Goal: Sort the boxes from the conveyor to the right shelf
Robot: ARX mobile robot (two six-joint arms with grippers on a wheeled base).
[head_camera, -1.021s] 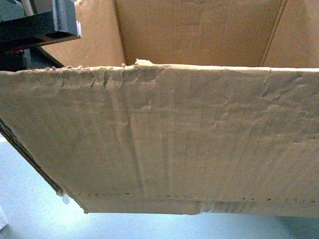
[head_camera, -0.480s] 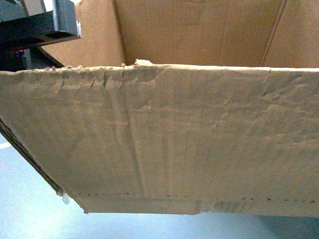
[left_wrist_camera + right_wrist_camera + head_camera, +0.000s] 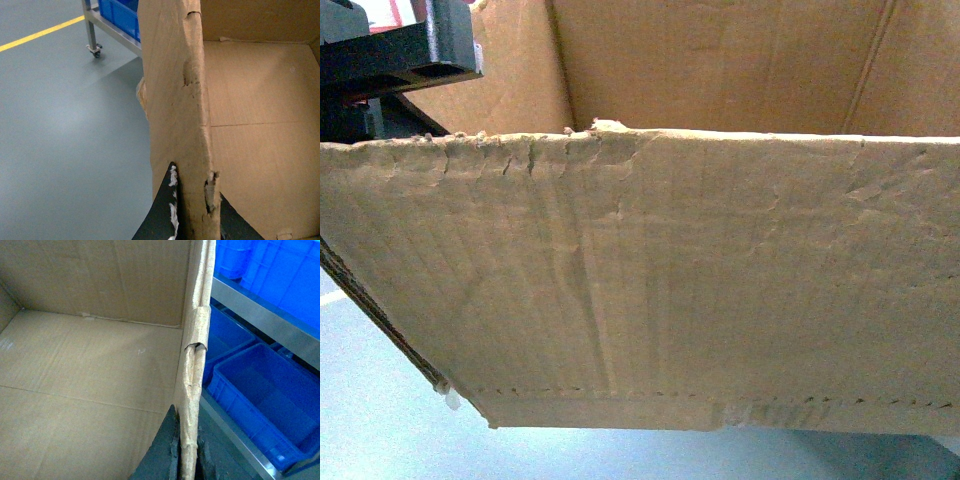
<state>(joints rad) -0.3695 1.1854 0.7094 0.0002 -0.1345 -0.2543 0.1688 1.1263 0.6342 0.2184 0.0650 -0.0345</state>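
Note:
A large brown cardboard box [image 3: 700,270] with ragged torn top edges fills the head view, held up off the grey floor and tilted, its perforated line low on the near wall. My left gripper [image 3: 196,182] is shut on the box's left wall [image 3: 172,100], one black finger [image 3: 162,210] outside and one inside. On the opposite side my right gripper [image 3: 187,440] is shut on the right wall [image 3: 197,340]. The box's inside is empty. A stainless-steel shelf [image 3: 260,320] runs close beside the right wall. The conveyor is out of view.
Blue plastic bins [image 3: 265,400] sit on the steel shelf's tiers to the right. A wheeled steel rack [image 3: 92,30] with a blue bin [image 3: 120,15] stands ahead on the left, by a yellow floor line [image 3: 40,35]. Grey floor [image 3: 65,140] lies on the left.
The box keeps its place in the head view. The pale floor stripe at the left edge has slid down, and the background at the top left has shifted.

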